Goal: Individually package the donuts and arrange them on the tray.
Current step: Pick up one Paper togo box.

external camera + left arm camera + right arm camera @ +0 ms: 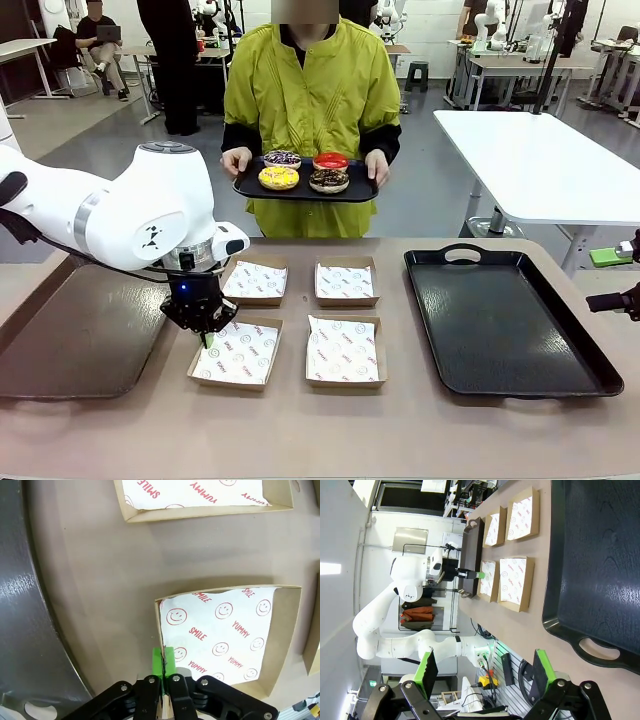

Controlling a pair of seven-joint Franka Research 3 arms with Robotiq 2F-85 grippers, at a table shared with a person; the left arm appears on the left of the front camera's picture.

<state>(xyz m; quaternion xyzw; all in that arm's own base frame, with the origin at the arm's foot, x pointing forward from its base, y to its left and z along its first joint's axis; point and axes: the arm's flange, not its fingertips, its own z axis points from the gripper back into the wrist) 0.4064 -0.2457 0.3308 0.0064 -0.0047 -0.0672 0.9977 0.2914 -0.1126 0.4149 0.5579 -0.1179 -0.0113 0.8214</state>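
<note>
In the front view, the donuts (304,170) sit four together on a small dark tray (250,189) that the person (310,90) holds up past the far edge of the table (330,430), beyond the back row of boxes. The left gripper (206,338) hangs low over the near-left box (237,353), its green pads pressed together on that box's left wall. The donuts therefore lie up and away from it, across both rows and a little to its right. The big black tray (505,325) lies flat to the right of all four boxes, its long axis running from near to far. In the left wrist view, the left gripper (163,661) is clamped on the thin cardboard wall of the near-left box (227,635), one finger inside on the printed paper and one outside. The rest of the box spreads away to the picture's right. A second box (200,500) lies apart above it, and a dark tray's rim (22,605) curves along the left. In the right wrist view, the right gripper (485,672) stands with its fingers wide apart and nothing between them, just off the handle end of the black tray (600,545). The boxes lie beyond that tray, with the left gripper (480,574) at the near-left box (488,582). By my reading the left arm is the one nearer the boxes, and the right arm is the one nearer the tray.
</note>
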